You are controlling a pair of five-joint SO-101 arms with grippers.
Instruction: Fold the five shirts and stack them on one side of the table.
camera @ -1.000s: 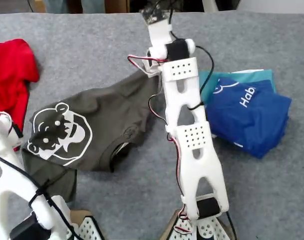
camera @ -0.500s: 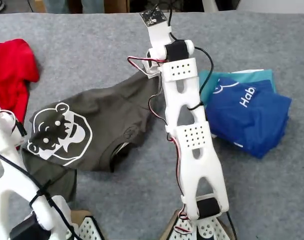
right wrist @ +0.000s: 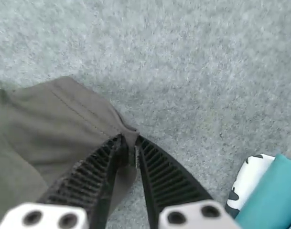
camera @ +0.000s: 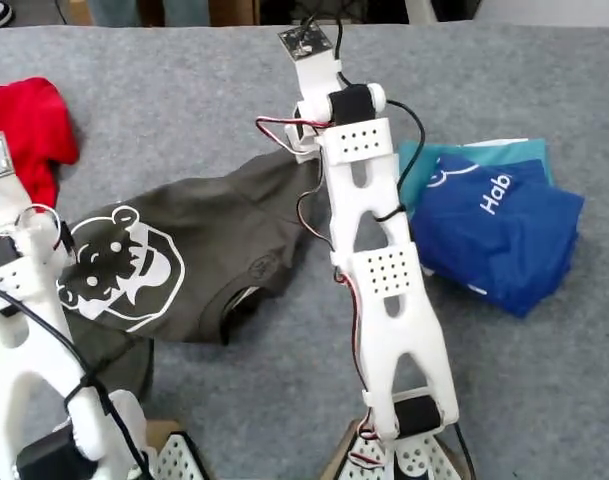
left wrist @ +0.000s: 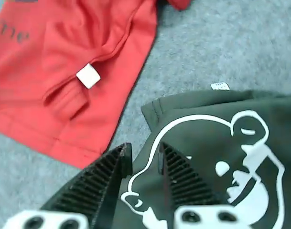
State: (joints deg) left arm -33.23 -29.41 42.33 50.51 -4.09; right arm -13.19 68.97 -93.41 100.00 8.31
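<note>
Looking down over the grey desk (camera: 184, 90), the high view shows the olive shirt (camera: 224, 230) lying rumpled near the middle, its white bear print (camera: 119, 265) just beside the left arm (camera: 24, 340). The red shirt (camera: 29, 140) is bunched beyond that arm, near the olive shirt. Across the desk sit 2 folded shirts, the blue shirt (camera: 499, 235) stacked on the teal shirt (camera: 454, 155). The right arm (camera: 384, 270) stretches between the olive shirt and that stack, its end at the olive shirt's far corner.

From the left wrist, the left hand (left wrist: 141, 155) hangs over the olive shirt's (left wrist: 221, 119) edge at the bear print (left wrist: 241, 162), jaws parted by a narrow gap with nothing clamped. The red shirt (left wrist: 64, 62) lies just beside it.

From the right wrist, the right hand (right wrist: 130, 143) is closed on a corner of the olive shirt (right wrist: 45, 124), cloth pinched between its tips. The teal shirt (right wrist: 274, 191) lies near.
</note>
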